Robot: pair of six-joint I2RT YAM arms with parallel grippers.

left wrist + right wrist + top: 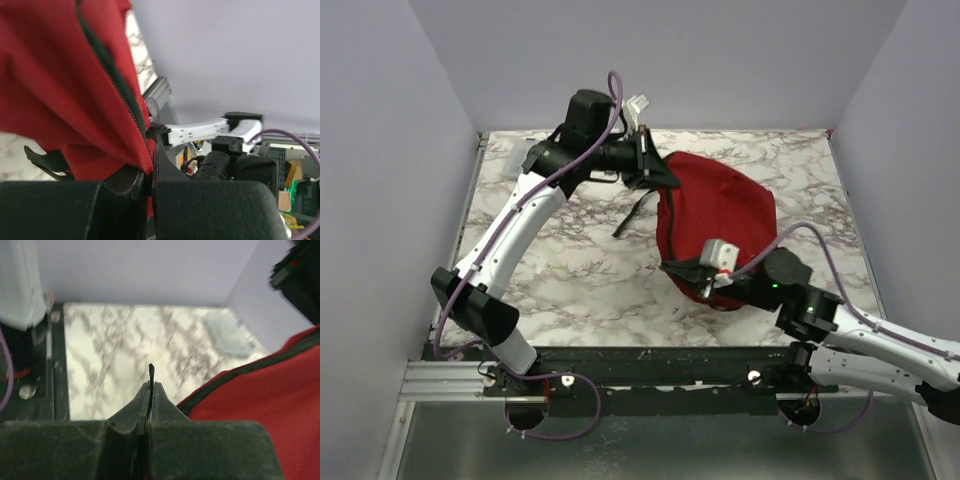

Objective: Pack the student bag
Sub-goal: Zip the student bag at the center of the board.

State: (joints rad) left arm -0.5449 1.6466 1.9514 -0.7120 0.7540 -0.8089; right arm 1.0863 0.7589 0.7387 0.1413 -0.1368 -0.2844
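Currently student bag (725, 210) hangs above surface (570, 270): soft, probably light; hems should grip best. Left gripper (657, 168) jaws pinch its far zip hem; right gripper (685, 270) jaws clamp a black tab (151, 371) at its near edge.

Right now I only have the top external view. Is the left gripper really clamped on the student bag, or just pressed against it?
Observer: Clamped. The left wrist view shows the left gripper shut on the red edge of the student bag, right beside its zipper.
Operator: And what is the right one pinching?
Observer: The right wrist view shows the right gripper shut on a thin black strip poking past its fingertips; whether it is a zip pull I cannot tell.
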